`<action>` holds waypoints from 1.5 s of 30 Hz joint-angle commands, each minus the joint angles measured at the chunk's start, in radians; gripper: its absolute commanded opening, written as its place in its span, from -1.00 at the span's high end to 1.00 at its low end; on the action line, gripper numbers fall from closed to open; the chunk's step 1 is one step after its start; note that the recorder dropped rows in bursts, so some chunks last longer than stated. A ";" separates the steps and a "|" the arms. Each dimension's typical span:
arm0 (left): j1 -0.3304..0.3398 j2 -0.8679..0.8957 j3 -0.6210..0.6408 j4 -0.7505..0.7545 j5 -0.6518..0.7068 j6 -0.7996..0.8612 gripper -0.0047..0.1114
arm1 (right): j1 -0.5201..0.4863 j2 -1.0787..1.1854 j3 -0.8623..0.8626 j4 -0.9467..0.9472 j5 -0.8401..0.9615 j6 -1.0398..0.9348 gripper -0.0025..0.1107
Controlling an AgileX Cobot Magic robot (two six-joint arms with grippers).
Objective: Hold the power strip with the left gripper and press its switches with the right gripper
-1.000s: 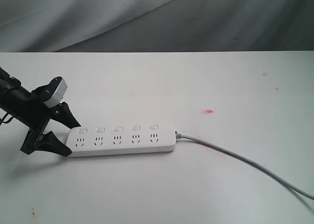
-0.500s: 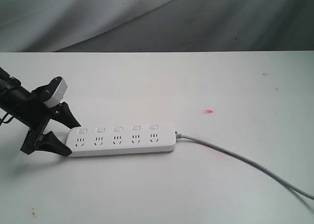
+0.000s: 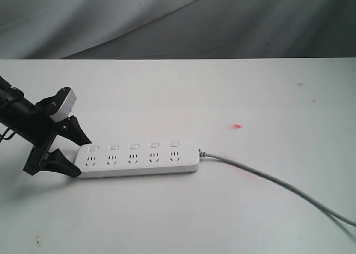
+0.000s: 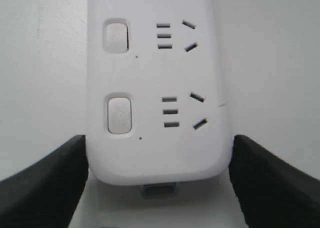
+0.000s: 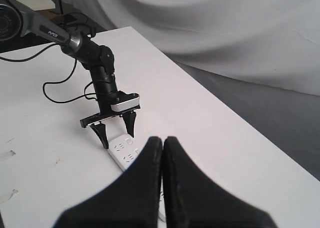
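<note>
On the table's left, the exterior view shows nothing shifted: the left end effector straddles the strip's left end, its arm slanting low. So the hold looks set.

In the left wrist view the jaws stand wide, fingers against both long edges, seemingly gripping.

In the right wrist view the right end effector is pinched shut and empty, high above the strip, poised for the switches.

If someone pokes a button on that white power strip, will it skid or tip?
The power strip looks like rigid plastic lying flat, so tipping seems unlikely. On the smooth table it might skid, though the left gripper brackets one end.
</note>
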 commanded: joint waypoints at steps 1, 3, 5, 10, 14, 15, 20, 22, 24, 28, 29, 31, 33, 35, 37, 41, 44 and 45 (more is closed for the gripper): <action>-0.003 -0.004 -0.005 -0.003 0.006 0.004 0.28 | -0.007 -0.004 -0.001 -0.003 -0.035 0.001 0.96; -0.003 -0.004 -0.005 -0.003 0.006 0.004 0.28 | -0.007 -0.004 -0.001 -0.011 -0.104 0.009 0.96; -0.003 -0.004 -0.005 -0.003 0.006 0.004 0.28 | -0.007 -0.022 -0.001 -0.060 -0.217 0.203 0.96; -0.003 -0.004 -0.005 -0.003 0.006 0.004 0.28 | -0.007 -0.088 -0.001 -0.428 -0.298 0.625 0.96; -0.003 -0.004 -0.005 -0.003 0.006 0.004 0.28 | -0.007 -0.124 0.012 -0.615 -0.282 0.740 0.96; -0.003 -0.004 -0.005 -0.003 0.006 0.004 0.28 | -0.007 -0.136 0.027 -0.636 -0.283 0.740 0.96; -0.003 -0.004 -0.005 -0.003 0.006 0.004 0.28 | -0.007 -0.222 0.169 -0.671 -0.341 0.725 0.96; -0.003 -0.004 -0.005 -0.003 0.006 0.004 0.28 | -0.007 -0.268 0.260 -0.671 -0.377 0.699 0.96; -0.003 -0.004 -0.005 -0.003 0.006 0.004 0.28 | -0.017 -0.317 0.348 -0.673 -0.411 0.671 0.96; -0.003 -0.004 -0.005 -0.003 0.006 0.004 0.28 | -0.092 -0.404 0.548 -0.673 -0.479 0.657 0.96; -0.003 -0.004 -0.005 -0.003 0.006 0.004 0.28 | -0.112 -0.425 0.598 -0.673 -0.482 0.657 0.96; -0.003 -0.004 -0.005 -0.003 0.006 0.004 0.28 | -0.139 -0.463 0.687 -0.676 -0.489 0.657 0.96; -0.003 -0.004 -0.005 -0.003 0.006 0.004 0.28 | -0.160 -0.503 0.788 -0.682 -0.519 0.657 0.96; -0.003 -0.004 -0.005 -0.003 0.006 0.004 0.28 | -0.176 -0.556 0.893 -0.684 -0.583 0.657 0.96; -0.003 -0.004 -0.005 -0.003 0.006 0.004 0.28 | -0.191 -0.620 0.986 -0.684 -0.655 0.657 0.96; -0.003 -0.004 -0.005 -0.003 0.006 0.004 0.28 | -0.228 -0.749 1.144 -0.675 -0.725 0.657 0.96; -0.003 -0.004 -0.005 -0.003 0.006 0.004 0.28 | -0.251 -0.817 1.212 -0.671 -0.709 0.657 0.96; -0.003 -0.004 -0.005 -0.003 0.006 0.004 0.28 | -0.262 -0.833 1.225 -0.669 -0.709 0.657 0.96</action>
